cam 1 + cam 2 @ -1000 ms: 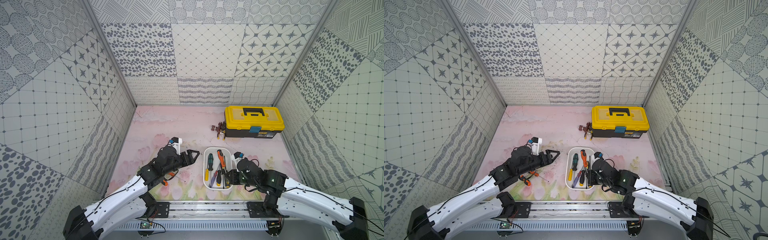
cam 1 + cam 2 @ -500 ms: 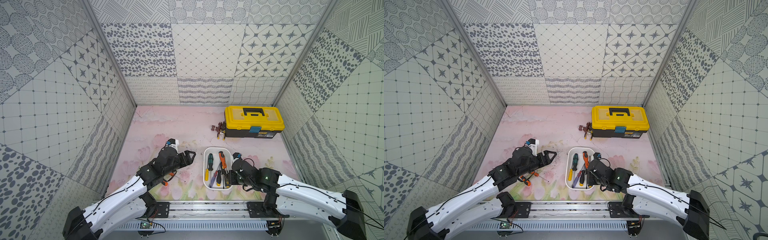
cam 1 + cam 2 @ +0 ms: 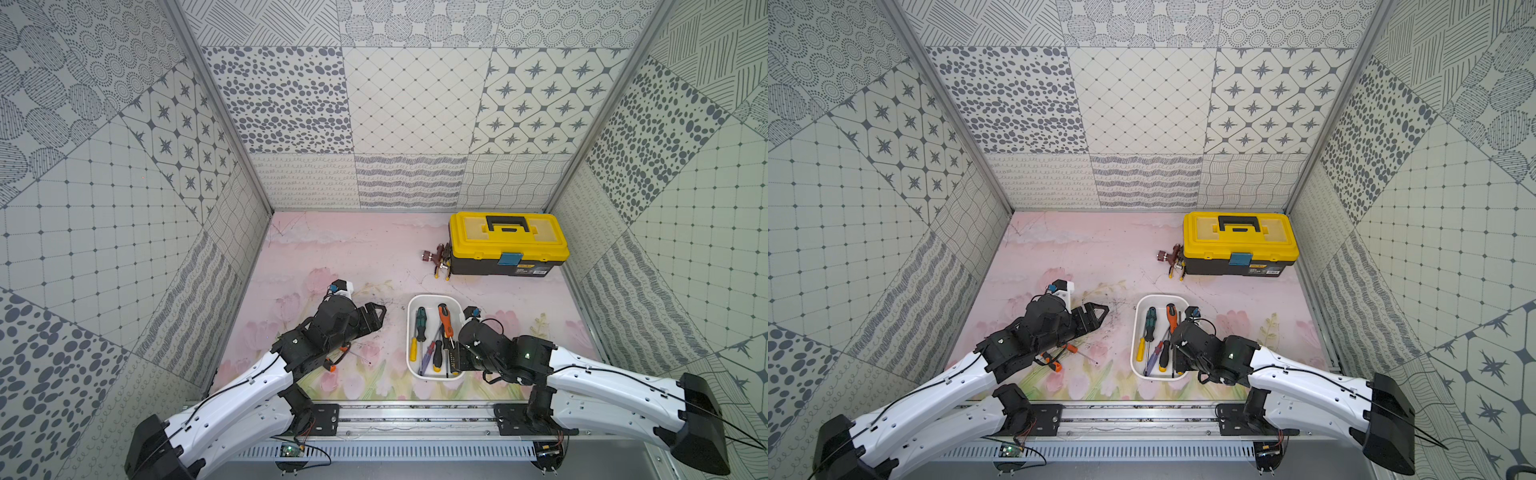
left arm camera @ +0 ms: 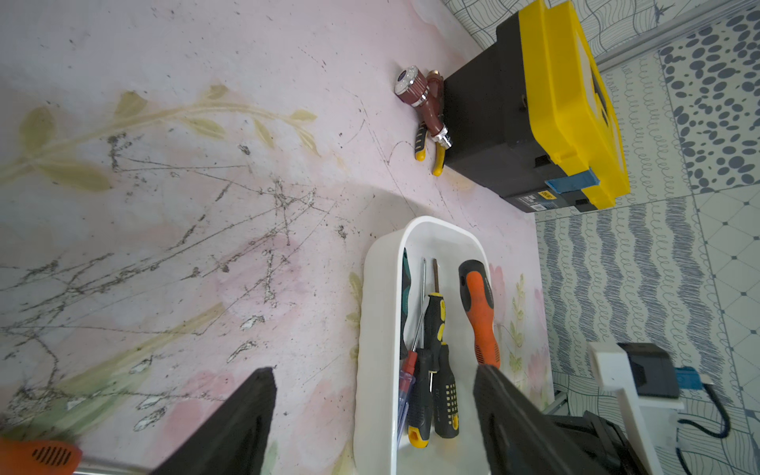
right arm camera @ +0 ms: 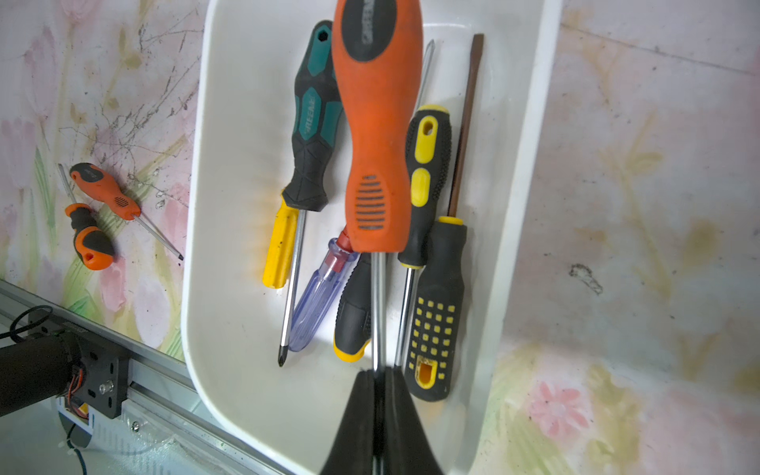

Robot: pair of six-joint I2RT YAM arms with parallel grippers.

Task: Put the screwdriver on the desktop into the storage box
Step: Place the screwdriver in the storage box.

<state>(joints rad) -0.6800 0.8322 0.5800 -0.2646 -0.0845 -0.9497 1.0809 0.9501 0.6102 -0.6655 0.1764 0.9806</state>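
Orange ribbed-handle screwdriver (image 5: 376,135), steel shaft clamped in right fingers (image 5: 355,423) over smooth white rounded storage box (image 5: 234,382), left fingers (image 4: 242,423) spread, empty.

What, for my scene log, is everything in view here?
desktop: 1, pale pink with tulips, whole work surface.
storage box: 1, white, front centre of the desktop.
boxed screwdrivers: apparently 6; green-black, yellow, clear purple, three black-yellow; inside the storage box.
big screwdriver: 1, orange-black, over the storage box.
loose screwdrivers: 2, orange-black, on the desktop by the left arm.
toolbox: 1, yellow lid, black body, back right.
pliers: 1, yellow-black handles, against the toolbox.
nozzle-like piece: 1, dark red, on the pliers.
left end effector: 1, black, open and empty over the desktop.
right end effector: 1, black, shut on the big screwdriver's shaft.
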